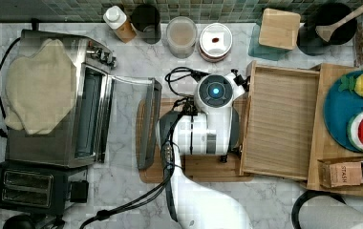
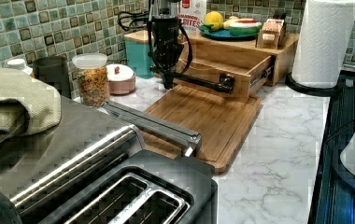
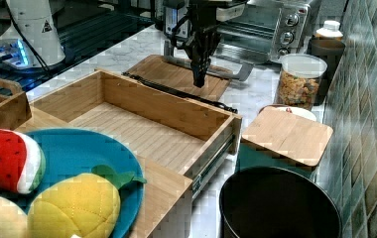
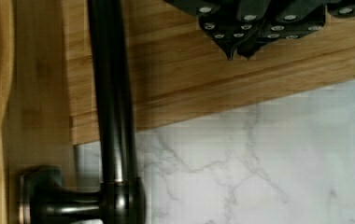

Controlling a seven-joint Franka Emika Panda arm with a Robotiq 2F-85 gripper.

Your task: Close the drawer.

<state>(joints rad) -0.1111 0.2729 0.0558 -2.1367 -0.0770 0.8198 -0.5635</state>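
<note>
The drawer (image 1: pixel 280 125) stands pulled out of its wooden cabinet, with nothing in its light-wood tray (image 3: pixel 142 136). A dark bar handle (image 2: pixel 206 83) (image 3: pixel 176 92) (image 4: pixel 112 93) runs along the drawer's front. My gripper (image 2: pixel 167 84) (image 3: pixel 199 80) (image 4: pixel 238 52) points down in front of that handle, just over the bamboo cutting board (image 2: pixel 203 116) (image 4: pixel 175 70). It is a short way off the bar and does not touch it. Its fingertips are pressed together, shut on nothing. In the top view the arm's wrist (image 1: pixel 215 91) covers the gripper.
A toaster oven (image 1: pixel 69 105) has its door (image 1: pixel 148 124) folded down onto the cutting board's edge. Jars (image 1: pixel 181 36) line the tiled wall. A blue plate (image 1: pixel 337 114) of toy fruit sits on the cabinet top. A paper towel roll (image 2: pixel 323 42) stands beside the cabinet.
</note>
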